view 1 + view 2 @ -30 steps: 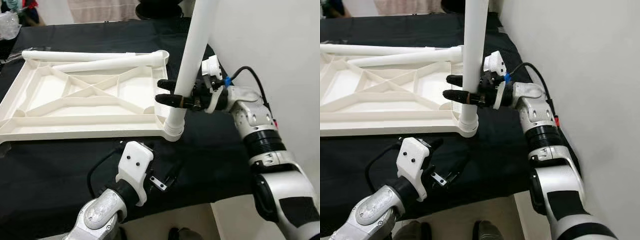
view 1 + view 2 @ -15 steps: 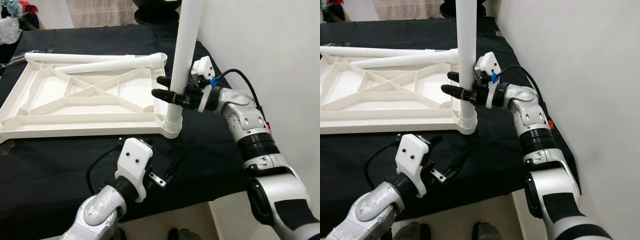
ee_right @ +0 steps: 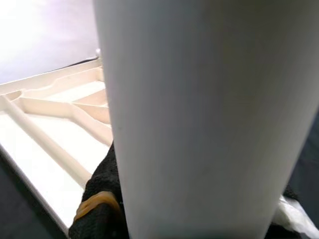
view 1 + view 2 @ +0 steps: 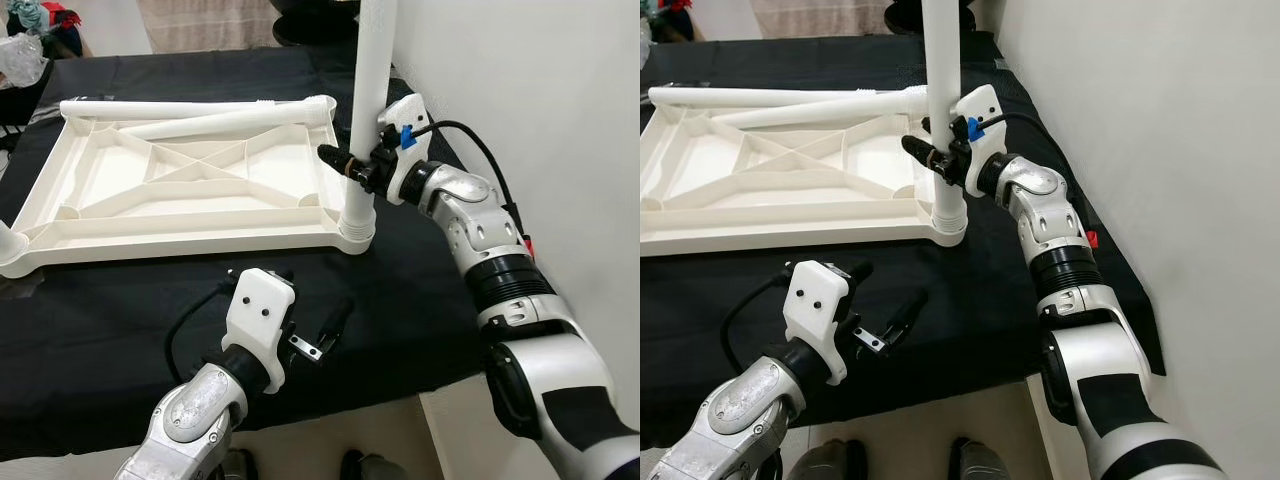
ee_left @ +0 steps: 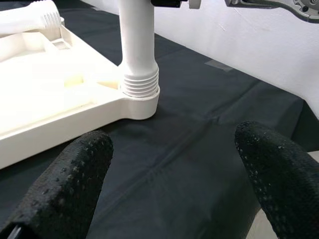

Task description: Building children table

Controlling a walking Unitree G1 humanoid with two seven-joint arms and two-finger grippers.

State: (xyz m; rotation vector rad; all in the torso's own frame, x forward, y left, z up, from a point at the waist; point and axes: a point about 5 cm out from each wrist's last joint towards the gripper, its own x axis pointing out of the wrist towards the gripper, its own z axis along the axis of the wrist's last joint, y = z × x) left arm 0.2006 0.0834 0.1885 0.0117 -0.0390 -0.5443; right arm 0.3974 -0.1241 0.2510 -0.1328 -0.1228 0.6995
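Note:
A white child's table top (image 4: 180,238) lies upside down on the black cloth. One white table leg (image 4: 366,90) stands upright in its near right corner socket (image 4: 357,232), with its ribbed collar (image 5: 140,84) seated there. My right gripper (image 4: 345,165) is shut on this leg a little above the socket, and the leg looms close in the right wrist view (image 3: 199,119). Two loose legs (image 4: 200,105) lie along the top's far edge. My left gripper (image 4: 300,300) hovers open over the cloth just in front of that corner, holding nothing.
A white wall (image 4: 520,80) runs close along the right side of the table. The black cloth (image 4: 120,320) ends at the near edge by my left arm. A white leg stands in the corner socket (image 4: 12,250) at the near left. A clear plastic bag (image 4: 20,55) lies far left.
The leg has swung from leaning to upright in the corner socket, and my right gripper moved with it. The left gripper stayed about where it was.

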